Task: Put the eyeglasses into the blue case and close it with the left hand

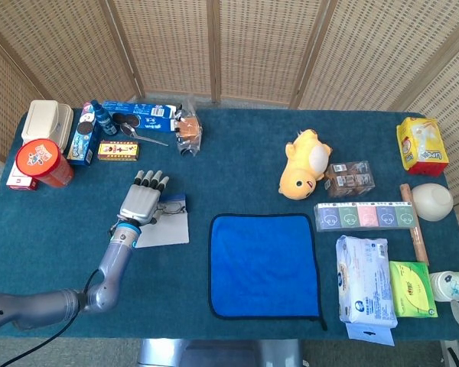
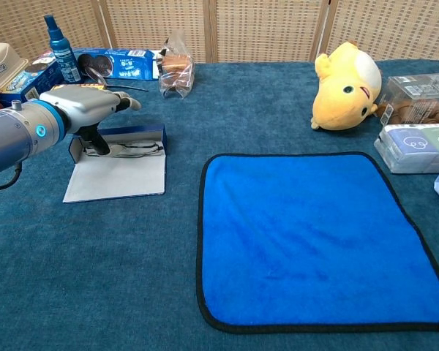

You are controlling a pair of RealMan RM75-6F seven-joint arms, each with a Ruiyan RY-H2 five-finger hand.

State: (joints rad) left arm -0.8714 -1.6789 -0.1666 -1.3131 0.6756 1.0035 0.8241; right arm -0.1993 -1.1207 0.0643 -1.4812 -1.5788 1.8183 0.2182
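The blue case (image 2: 129,132) lies open left of centre, its white flap (image 2: 115,177) flat on the table toward me; the head view shows the case (image 1: 167,229) too. Thin dark eyeglasses (image 2: 134,149) lie along the blue tray part at the back of the case, and the eyeglasses (image 1: 171,207) are partly hidden in the head view. My left hand (image 2: 84,110) hovers palm-down over the case's left end, thumb down on the left end of the eyeglasses, not gripping them. From above, the left hand (image 1: 142,200) covers that end. A bit of my right hand shows at the head view's lower right edge.
A blue cloth (image 2: 314,234) lies right of the case. Behind the hand stand a spray bottle (image 2: 58,40), cookie packs (image 2: 121,62) and a bagged snack (image 2: 177,69). A yellow plush (image 2: 346,84) and boxes (image 2: 417,146) sit at the right.
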